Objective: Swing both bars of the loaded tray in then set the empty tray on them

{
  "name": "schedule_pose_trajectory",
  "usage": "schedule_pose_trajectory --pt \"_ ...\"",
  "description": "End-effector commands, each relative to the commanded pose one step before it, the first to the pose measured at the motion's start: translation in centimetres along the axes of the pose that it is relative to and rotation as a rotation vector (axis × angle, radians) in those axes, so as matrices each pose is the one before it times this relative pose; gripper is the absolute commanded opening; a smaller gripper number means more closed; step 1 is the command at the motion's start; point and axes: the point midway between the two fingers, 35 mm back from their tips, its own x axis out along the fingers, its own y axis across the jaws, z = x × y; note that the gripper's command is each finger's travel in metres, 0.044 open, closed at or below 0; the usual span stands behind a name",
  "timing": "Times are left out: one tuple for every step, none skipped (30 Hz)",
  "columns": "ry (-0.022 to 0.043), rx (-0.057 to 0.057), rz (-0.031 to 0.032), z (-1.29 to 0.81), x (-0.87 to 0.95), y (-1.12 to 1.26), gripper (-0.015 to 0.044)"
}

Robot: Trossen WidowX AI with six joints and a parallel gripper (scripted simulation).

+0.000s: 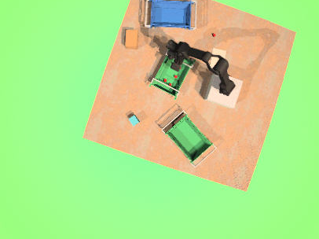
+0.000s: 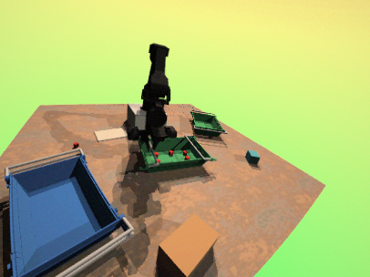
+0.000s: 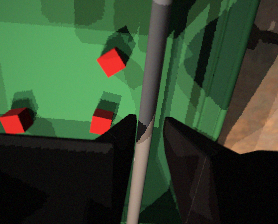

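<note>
Seen from the exterior, the blue plastic tray (image 1: 170, 14) (image 2: 55, 208) stands near left on the tabletop (image 1: 110, 101) (image 2: 273, 199), the orange box-shaped block (image 1: 131, 38) (image 2: 189, 244) to its right. Small red blocks (image 1: 175, 76) (image 2: 170, 152) (image 3: 111, 62) lie in the middle green plastic tray (image 1: 166, 71) (image 2: 170, 165) (image 3: 50, 65), its metal-like grey bars (image 2: 198, 148) (image 3: 150, 75) across its ends. Far right stands another green plastic tray (image 1: 188, 136) (image 2: 207, 122); nearer, the teal cube (image 1: 133, 119) (image 2: 252, 157).

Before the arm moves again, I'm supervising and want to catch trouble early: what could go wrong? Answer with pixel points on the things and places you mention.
The gripper (image 1: 175, 67) (image 2: 151, 143) (image 3: 149, 122) has the bar (image 3: 155, 60) between its fingers with gaps showing, so the bar might slip free or stop short. The fingers also reach close to the red blocks (image 1: 175, 76) (image 2: 170, 152) (image 3: 111, 62) and could knock one.
</note>
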Motion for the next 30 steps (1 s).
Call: schedule_pose_trajectory --pt "-0.01041 0.0092 -0.00719 0.227 -1.696 -0.251 0.0083" --pt "-0.00003 0.0000 -0.00008 0.006 -0.650 -0.050 0.0083" --pt "-0.00002 0.0000 -0.00008 -0.007 -0.683 -0.050 0.0083" --pt "0.00000 0.0000 -0.00007 -0.020 -0.635 -0.044 0.0083" --pt "0.00000 0.0000 -0.00005 -0.020 -0.413 -0.028 0.0083" --pt "0.00000 0.0000 -0.00002 -0.008 -0.141 -0.009 0.0083" --pt "0.00000 0.0000 0.00000 0.000 0.000 0.000 0.0083" --pt "0.00000 0.0000 0.00000 0.000 0.000 0.000 0.0083" --pt "-0.00053 0.0031 0.00423 0.028 0.791 0.096 0.0083" --pt "0.00000 0.0000 0.00000 0.000 0.000 0.000 0.0083" --pt "0.00000 0.0000 0.00000 0.000 0.000 0.000 0.0083" --pt "0.00000 0.0000 0.00000 0.000 0.000 0.000 0.0083" --pt "0.00000 0.0000 0.00000 0.000 0.000 0.000 0.0083" --pt "0.00000 0.0000 0.00000 0.000 0.000 0.000 0.0083" --pt "0.00000 0.0000 0.00000 0.000 0.000 0.000 0.0083" --pt "0.00000 0.0000 0.00000 0.000 0.000 0.000 0.0083" --pt "0.00000 0.0000 0.00000 0.000 0.000 0.000 0.0083" --pt "0.00000 0.0000 0.00000 0.000 0.000 0.000 0.0083" --pt "0.00000 0.0000 0.00000 0.000 0.000 0.000 0.0083" --pt "0.00000 0.0000 0.00000 0.000 0.000 0.000 0.0083" --pt "0.00000 0.0000 0.00000 0.000 0.000 0.000 0.0083" --pt "0.00000 0.0000 0.00000 0.000 0.000 0.000 0.0083" --pt "0.00000 0.0000 0.00000 0.000 0.000 0.000 0.0083" --pt "0.00000 0.0000 0.00000 0.000 0.000 0.000 0.0083" --pt "0.00000 0.0000 0.00000 0.000 0.000 0.000 0.0083" --pt "0.00000 0.0000 0.00000 0.000 0.000 0.000 0.0083" --pt "0.00000 0.0000 0.00000 0.000 0.000 0.000 0.0083" --pt "0.00000 0.0000 0.00000 0.000 0.000 0.000 0.0083" --pt "0.00000 0.0000 0.00000 0.000 0.000 0.000 0.0083" --pt "0.00000 0.0000 0.00000 0.000 0.000 0.000 0.0056"
